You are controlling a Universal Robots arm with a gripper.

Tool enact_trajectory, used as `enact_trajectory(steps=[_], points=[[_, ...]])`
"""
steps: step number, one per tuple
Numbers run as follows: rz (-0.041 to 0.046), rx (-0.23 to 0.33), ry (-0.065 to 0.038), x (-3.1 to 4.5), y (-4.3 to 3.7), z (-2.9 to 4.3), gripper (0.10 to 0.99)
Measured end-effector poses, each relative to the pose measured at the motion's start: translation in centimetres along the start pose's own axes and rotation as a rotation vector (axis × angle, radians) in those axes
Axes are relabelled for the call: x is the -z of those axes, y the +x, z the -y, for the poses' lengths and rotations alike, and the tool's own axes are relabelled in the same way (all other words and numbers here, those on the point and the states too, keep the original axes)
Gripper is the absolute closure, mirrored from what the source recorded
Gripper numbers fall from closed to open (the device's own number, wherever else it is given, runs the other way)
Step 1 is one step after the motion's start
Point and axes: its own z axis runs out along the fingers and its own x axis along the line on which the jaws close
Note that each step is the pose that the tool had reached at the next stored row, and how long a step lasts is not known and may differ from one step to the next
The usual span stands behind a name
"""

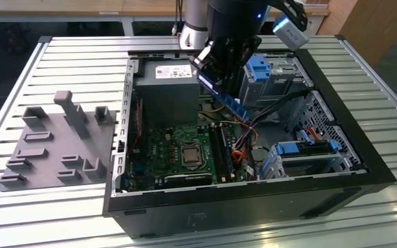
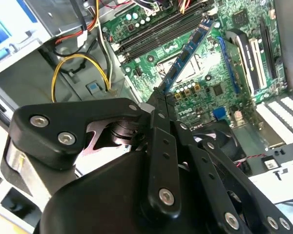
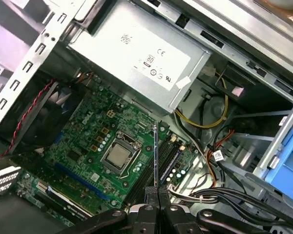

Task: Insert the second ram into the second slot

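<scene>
One case (image 1: 254, 212): motherboard (image 1: 178, 150), power supply (image 1: 164, 88), cables (image 1: 281, 102) inside.
Claw (image 2: 162, 100): pinching blue ram (image 2: 188, 53) above motherboard.
Desk (image 1: 74, 57): slatted metal, grey rack (image 1: 54, 144).

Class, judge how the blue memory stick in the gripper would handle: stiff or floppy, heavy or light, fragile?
The second ram looks stiff: gripped near the middle by the gripper, it juts out straight. It is probably light, being thin and flat. It is likely fragile, with bare chips on a thin board.
</scene>
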Motion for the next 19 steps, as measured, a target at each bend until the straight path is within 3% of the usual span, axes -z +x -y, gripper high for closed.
enact_trajectory(steps=[19], points=[[0.0066,-0.176,0.003,-0.07,0.01,0.01,0.969]])
